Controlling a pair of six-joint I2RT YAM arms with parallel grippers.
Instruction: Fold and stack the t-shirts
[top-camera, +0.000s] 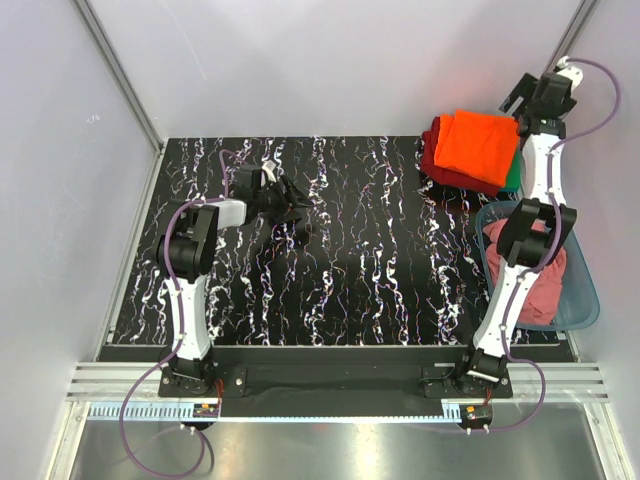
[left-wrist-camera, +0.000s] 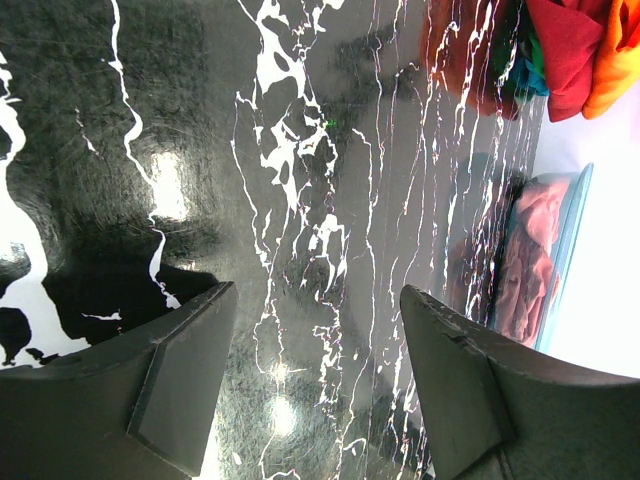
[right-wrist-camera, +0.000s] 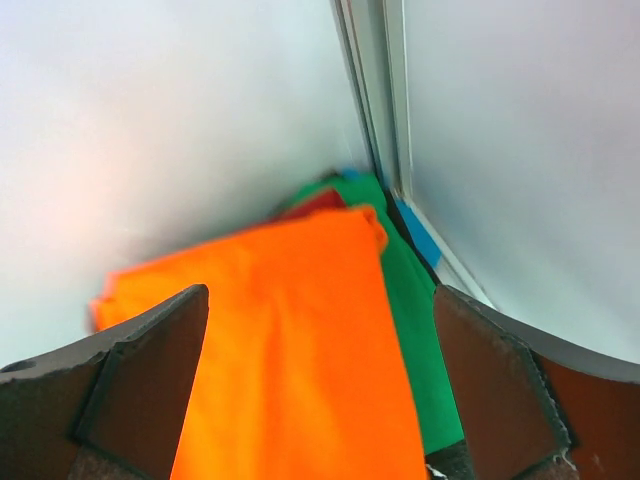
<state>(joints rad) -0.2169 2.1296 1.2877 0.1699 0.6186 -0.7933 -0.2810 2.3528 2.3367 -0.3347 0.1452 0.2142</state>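
Note:
A folded bright orange t-shirt (top-camera: 478, 146) lies on top of a stack at the back right, over a dark red shirt (top-camera: 437, 165) and a green shirt (top-camera: 513, 177). The right wrist view shows the orange shirt (right-wrist-camera: 300, 340) with the green one (right-wrist-camera: 415, 330) under it. My right gripper (top-camera: 522, 97) is open and empty, above the stack's far right corner. A salmon-pink t-shirt (top-camera: 540, 280) lies crumpled in the tub. My left gripper (top-camera: 292, 205) is open and empty over the black table (top-camera: 370, 250), left of centre.
A translucent blue-grey tub (top-camera: 588, 290) stands at the right edge, partly behind my right arm. White walls close in the back and both sides. The left wrist view shows the bare marbled table (left-wrist-camera: 330, 200), the stack (left-wrist-camera: 560, 50) and the tub (left-wrist-camera: 560, 270) far off.

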